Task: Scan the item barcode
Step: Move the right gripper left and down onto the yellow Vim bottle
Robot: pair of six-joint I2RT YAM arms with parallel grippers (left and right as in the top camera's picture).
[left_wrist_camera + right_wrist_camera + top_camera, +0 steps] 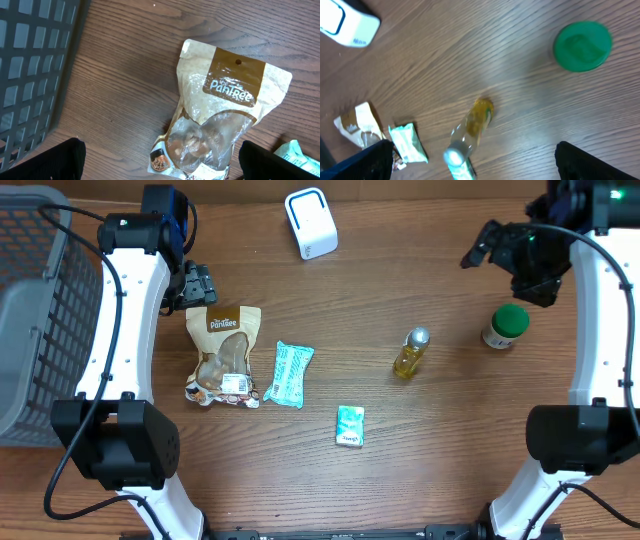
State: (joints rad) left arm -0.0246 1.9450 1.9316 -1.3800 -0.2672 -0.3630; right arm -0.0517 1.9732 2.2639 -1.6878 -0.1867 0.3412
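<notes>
**Mia:** What is the tabletop (440, 450) like?

**Ben:** It is brown wood with long lines in it. From above, the wood fills almost the whole view. At 9 o'clock there is a grey basket (40, 300) with holes in its sides.

**Mia:** Where are the things to scan?

**Ben:** The white scanner (311, 222) is at 12 o'clock. The snack bag (223, 355) lies flat toward 9 o'clock, with its brown top pointing to 12. A blue-green packet (289, 373) lies just beside it, at the bag's 3 o'clock. A little box (349, 425) is near 6 o'clock. The yellow bottle (411, 352) is a bit toward 3 o'clock. The jar with a green lid (506, 326) is farther out that way.

**Mia:** Are the grippers holding anything?

**Ben:** No. The left gripper (200, 285) hangs at the bag's 11 o'clock. Its fingers are spread wide and hold nothing. The right gripper (482, 242) is at the jar's 11 o'clock. It is spread wide too, with nothing in it.
</notes>
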